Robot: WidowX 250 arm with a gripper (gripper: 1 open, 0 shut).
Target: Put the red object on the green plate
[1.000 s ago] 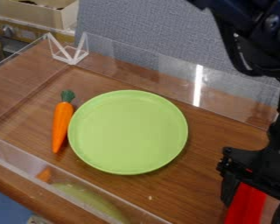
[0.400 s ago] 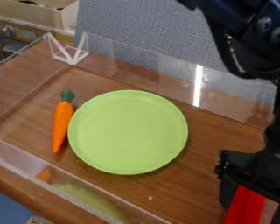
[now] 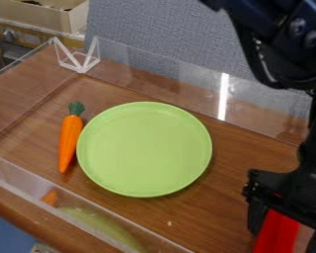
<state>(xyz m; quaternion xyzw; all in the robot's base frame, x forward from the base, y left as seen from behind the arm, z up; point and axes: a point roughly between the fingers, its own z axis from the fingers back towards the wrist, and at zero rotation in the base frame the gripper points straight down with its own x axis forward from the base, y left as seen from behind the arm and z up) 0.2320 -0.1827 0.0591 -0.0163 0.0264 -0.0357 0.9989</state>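
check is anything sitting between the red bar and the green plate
Nothing visible. The red bar is at the gripper by the bottom right corner; bare wood lies between it and the green plate. The carrot lies beyond the plate's far side.

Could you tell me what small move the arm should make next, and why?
Probably close the jaws on the red object. The gripper stands right over it at the lower right with jaws apparently open, while the green plate is still bare, so the bar must be gripped before being carried.

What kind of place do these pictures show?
Probably a lab test bench: a wooden table enclosed by clear plastic walls, a robot arm, and toy-like props, a green plate and a carrot.
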